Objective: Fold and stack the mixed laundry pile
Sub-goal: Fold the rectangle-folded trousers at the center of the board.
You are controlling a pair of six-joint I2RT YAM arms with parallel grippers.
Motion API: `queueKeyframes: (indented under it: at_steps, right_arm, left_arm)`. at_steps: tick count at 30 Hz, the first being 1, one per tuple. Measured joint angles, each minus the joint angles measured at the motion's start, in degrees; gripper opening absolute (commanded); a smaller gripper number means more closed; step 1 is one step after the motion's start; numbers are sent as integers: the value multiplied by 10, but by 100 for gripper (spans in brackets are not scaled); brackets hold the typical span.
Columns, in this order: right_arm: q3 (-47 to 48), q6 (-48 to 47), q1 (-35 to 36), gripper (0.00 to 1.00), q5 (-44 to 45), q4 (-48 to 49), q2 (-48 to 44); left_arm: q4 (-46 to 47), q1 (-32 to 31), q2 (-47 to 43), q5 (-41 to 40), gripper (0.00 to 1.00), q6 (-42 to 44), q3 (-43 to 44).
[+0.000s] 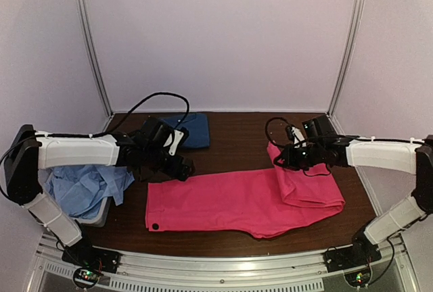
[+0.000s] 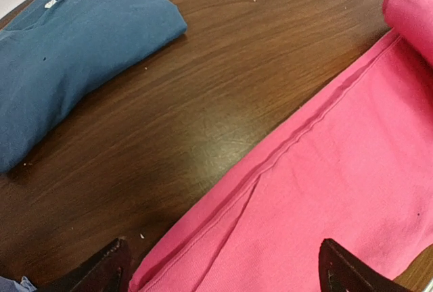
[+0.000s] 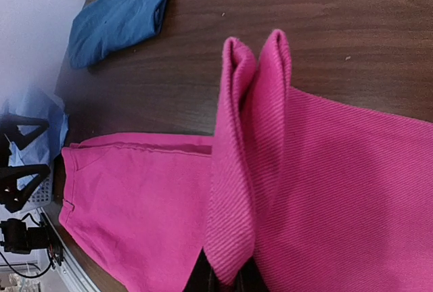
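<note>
The magenta-pink garment lies spread across the middle of the table, its right end folded over. My right gripper is shut on the lifted pink fold at that right end. My left gripper is open and empty, just above the garment's far left edge; its fingertips straddle the hem. The dark blue T-shirt lies folded at the back left, also in the left wrist view and the right wrist view. The pale light-blue cloth is heaped at the left.
The white slotted basket stands at the table's left edge under the light-blue cloth. Bare brown table shows between the blue T-shirt and the pink garment. White walls and metal posts enclose the back and sides.
</note>
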Motion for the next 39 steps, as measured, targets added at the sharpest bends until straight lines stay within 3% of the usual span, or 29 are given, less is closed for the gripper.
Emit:
queueKeyframes:
  at_steps: [6,10,16,20,24,32,39]
  right_arm:
    - [37,54,68,0,-38,129,198]
    - [47,66,72,0,-54,172,266]
    - [38,41,25,0,-70,186,267]
    - [34,-5,-42,0,-68,152,241]
    - [47,-25,-59,0,-56,107,208]
    - [73,36,57,0,-56,115,125]
    - [106,126,149,0,-42,176,157]
  left_arm:
    - [1,5,-25,-1,98,-12,-3]
    - [0,7,-42,-6,98,-18,-14]
    - [-3,21,-53,-13,98,-20,-17]
    - [-3,24,-53,-17,98,-21,-17]
    - [-6,26,-53,-26,98,-28,-17]
    - [-36,75,-77,-47,98,-54,-17]
    - [-82,138,-140,-84,97,-62,-11]
